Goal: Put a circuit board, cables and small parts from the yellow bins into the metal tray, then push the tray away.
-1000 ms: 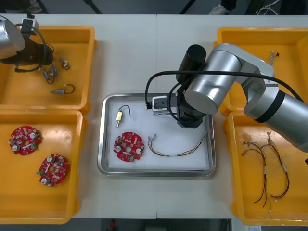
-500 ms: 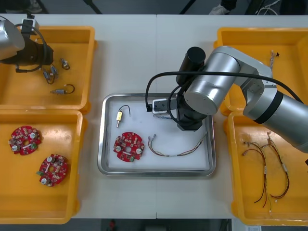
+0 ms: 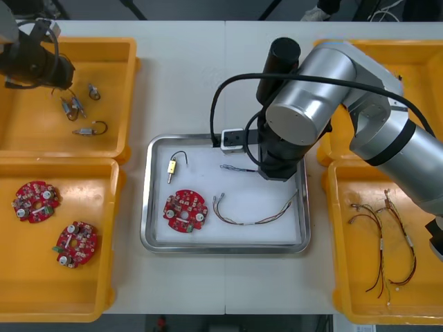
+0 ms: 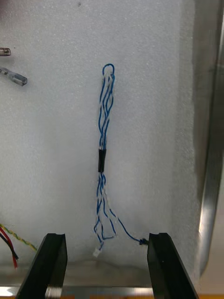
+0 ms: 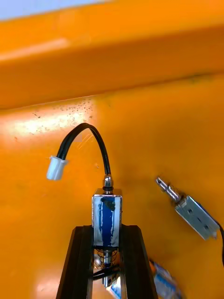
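Table (image 3: 187, 76): light and plain, and it carries everything below both claws.
Yellow bins: two at each side. The far left bin (image 3: 111, 69) lies under the left claw, and the near left bin (image 3: 69, 290) sits just beside it, closer to the robot. The far right bin (image 3: 426, 76) and near right bin (image 3: 331, 242) lie out to the side of the right claw.
Metal tray (image 3: 225, 247): shiny rim and white lining, directly below the right claw. Its metal wall runs just beside one finger.
Right claw (image 4: 105, 243): spread wide and gripping nothing, low over the tray's lining.
Left claw (image 5: 107, 231): narrow, clamped on a small metal part over the orange bin floor.
Circuit boards: round and red with silver dots. One (image 3: 185, 211) is in the tray, off to the side of the right claw. Two more (image 3: 34, 200) lie in the near left bin.
Red and yellow cables: one (image 3: 252, 218) curves across the tray, its end close to a right finger. More (image 3: 384, 242) lie in the near right bin.
Blue and white cable (image 4: 103, 159): twisted, with a black band at the middle. It lies flat ahead of the right claw, its loose ends between the fingers and touching neither.
Held part (image 5: 107, 217): a silver block with a blue face, pinched between the left fingers. A black lead arcs from it to a white plug (image 5: 56, 168).
Loose part (image 5: 196, 222): silver, lying just beside the left claw.
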{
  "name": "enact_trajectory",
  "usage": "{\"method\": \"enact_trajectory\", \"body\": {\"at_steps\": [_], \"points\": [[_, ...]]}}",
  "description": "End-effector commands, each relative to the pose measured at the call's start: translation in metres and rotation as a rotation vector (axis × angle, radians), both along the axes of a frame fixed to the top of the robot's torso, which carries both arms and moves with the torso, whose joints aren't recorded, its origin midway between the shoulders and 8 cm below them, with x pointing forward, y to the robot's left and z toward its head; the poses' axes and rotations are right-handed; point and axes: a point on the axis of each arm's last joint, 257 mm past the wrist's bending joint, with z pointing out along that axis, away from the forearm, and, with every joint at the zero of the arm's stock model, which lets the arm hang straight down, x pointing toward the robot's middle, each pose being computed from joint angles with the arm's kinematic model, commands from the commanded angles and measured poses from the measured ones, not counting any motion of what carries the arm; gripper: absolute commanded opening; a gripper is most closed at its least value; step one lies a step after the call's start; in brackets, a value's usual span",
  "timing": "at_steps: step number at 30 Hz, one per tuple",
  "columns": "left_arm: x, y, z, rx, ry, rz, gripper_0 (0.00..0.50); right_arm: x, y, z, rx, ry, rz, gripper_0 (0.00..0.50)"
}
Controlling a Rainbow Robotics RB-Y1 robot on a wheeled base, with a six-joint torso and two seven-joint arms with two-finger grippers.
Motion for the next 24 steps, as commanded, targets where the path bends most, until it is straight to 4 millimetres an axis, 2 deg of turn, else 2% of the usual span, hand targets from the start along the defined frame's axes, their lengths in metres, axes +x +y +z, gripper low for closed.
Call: {"method": "enact_trajectory", "body": {"at_steps": [1,3,5,7,8,9,11,14,18,20,21,23,24], "points": [[-0.018,0.017,0.045,0.063,0.038,0.076,0.000,-0.007,-0.003,0.037,0.039,-0.026,-0.079,0.500],[-0.026,0.011,0.051,0.072,0.063,0.092,0.000,-0.011,-0.014,0.046,0.033,-0.020,-0.119,0.500],[-0.035,0.001,0.055,0.080,0.081,0.107,0.000,-0.004,-0.015,0.066,0.081,-0.070,-0.146,0.500],[-0.039,-0.004,0.055,0.076,0.084,0.115,0.000,-0.001,-0.016,0.077,0.113,-0.100,-0.172,0.500],[-0.045,-0.013,0.057,0.069,0.086,0.117,0.000,0.003,-0.017,0.094,0.163,-0.139,-0.213,0.500],[-0.045,-0.013,0.057,0.069,0.086,0.117,0.000,0.003,-0.017,0.094,0.163,-0.139,-0.213,0.500],[-0.057,-0.028,0.058,0.064,0.099,0.117,0.000,0.010,-0.023,0.117,0.237,-0.198,-0.295,0.500],[-0.072,-0.045,0.060,0.051,0.113,0.123,0.000,0.017,-0.032,0.134,0.297,-0.241,-0.383,0.500],[-0.089,-0.068,0.064,0.027,0.119,0.136,0.000,0.020,-0.049,0.139,0.365,-0.247,-0.491,0.471],[-0.102,-0.082,0.065,0.015,0.123,0.136,0.000,0.020,-0.067,0.139,0.411,-0.245,-0.573,0.467],[-0.102,-0.082,0.065,0.015,0.123,0.136,0.000,0.020,-0.067,0.139,0.411,-0.245,-0.573,0.467],[-0.120,-0.101,0.066,-0.002,0.137,0.128,0.000,0.021,-0.088,0.143,0.471,-0.249,-0.661,0.468],[-0.124,-0.106,0.066,-0.006,0.136,0.126,0.000,0.021,-0.091,0.144,0.483,-0.249,-0.678,0.467]]}}
